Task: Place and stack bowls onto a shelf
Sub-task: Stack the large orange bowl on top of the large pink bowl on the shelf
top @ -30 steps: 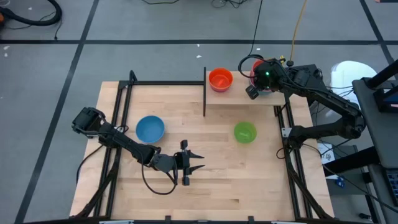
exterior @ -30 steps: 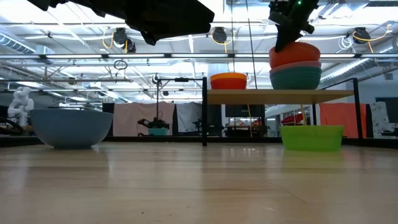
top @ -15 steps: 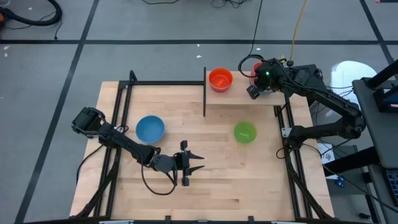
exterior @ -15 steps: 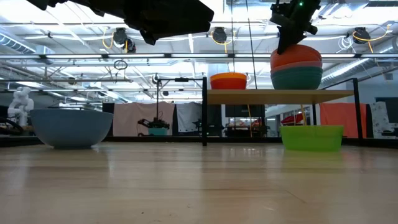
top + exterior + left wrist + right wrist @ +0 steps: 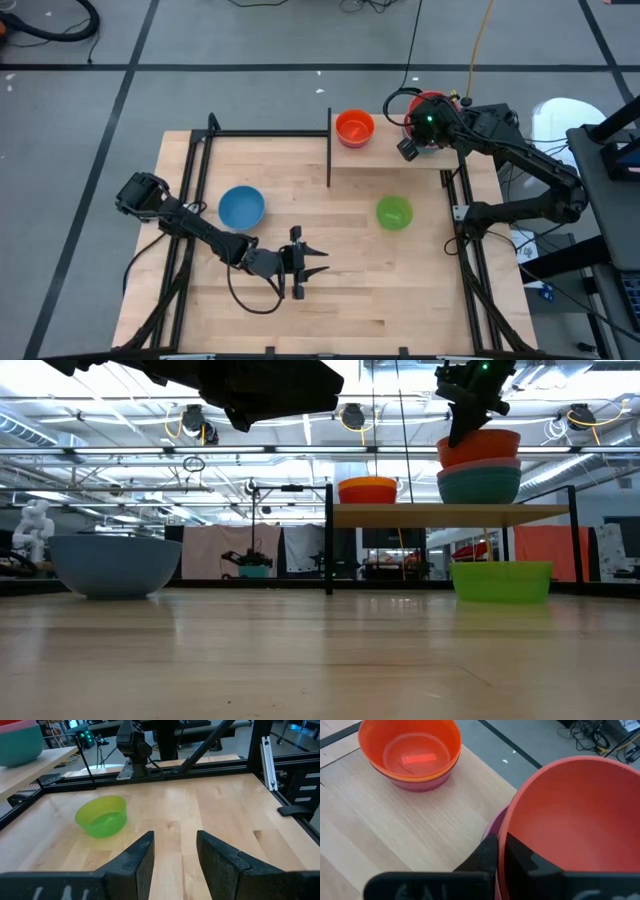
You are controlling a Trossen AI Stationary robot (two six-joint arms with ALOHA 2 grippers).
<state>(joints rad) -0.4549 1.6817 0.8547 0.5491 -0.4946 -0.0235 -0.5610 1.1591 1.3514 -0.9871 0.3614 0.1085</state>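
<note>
A red bowl (image 5: 570,810) tops a stack with a pink bowl (image 5: 478,463) and a teal bowl (image 5: 478,485) at the right end of the shelf (image 5: 385,160). My right gripper (image 5: 499,850) is shut on the red bowl. An orange bowl (image 5: 354,127) nests in another bowl at the shelf's left end. On the tabletop stand a lime green bowl (image 5: 394,212) and a blue bowl (image 5: 241,207). My left gripper (image 5: 318,262) hovers open over the middle of the table, with nothing between its fingers. My right gripper pinches the red bowl's rim (image 5: 502,837) on the side nearest the table's near edge, one finger (image 5: 530,857) inside the bowl and one (image 5: 487,855) outside. The fingers slant down from the near side. The bowl sits tilted in the pink bowl beneath it.
A thin dark upright panel (image 5: 329,150) closes the shelf's left side. Black frame rails (image 5: 190,200) run along the table's edges. Bare wood lies between the blue and green bowls.
The red bowl settled lower into the stack, then tipped up again. More of its red inside now shows from above. My right gripper stayed over the stack at the shelf's right end.
</note>
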